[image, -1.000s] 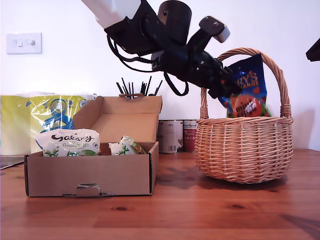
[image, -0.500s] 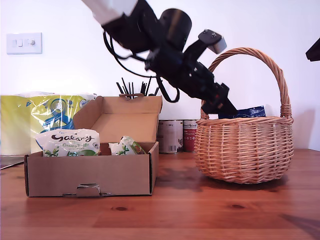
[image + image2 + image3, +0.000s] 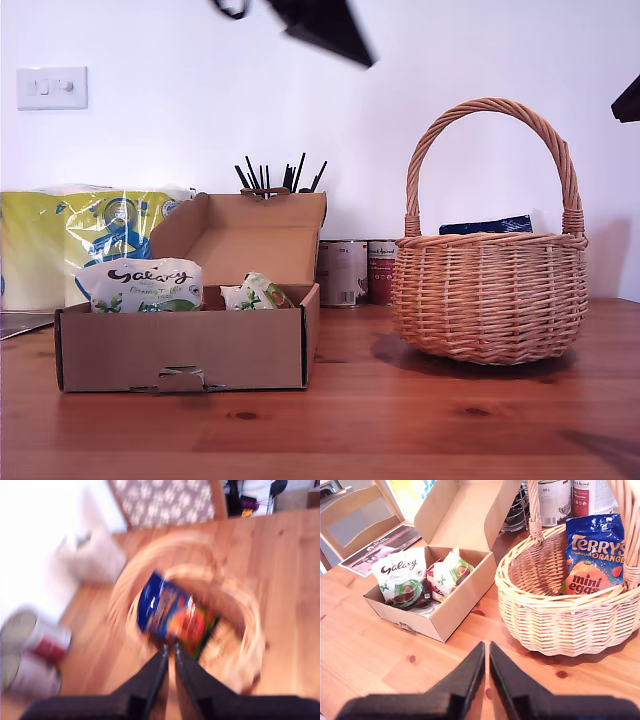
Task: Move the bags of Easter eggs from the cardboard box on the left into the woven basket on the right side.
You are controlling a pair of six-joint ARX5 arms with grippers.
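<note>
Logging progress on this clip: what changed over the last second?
My first gripper lowered the Terry's bag into the woven basket, let go, and rose above it, jaws nearly together. The cardboard box, Galaxy bag and my second gripper stayed put.

Wall [image 3: 480, 60]: plain white, evenly lit.
Switch [image 3: 51, 87]: white plate, upper left of the exterior view.
Table [image 3: 400, 420]: knotty wood planks, across the lower frame.
Chair [image 3: 355, 517]: pale wood, upper left of the second wrist view, beside the table.
</note>
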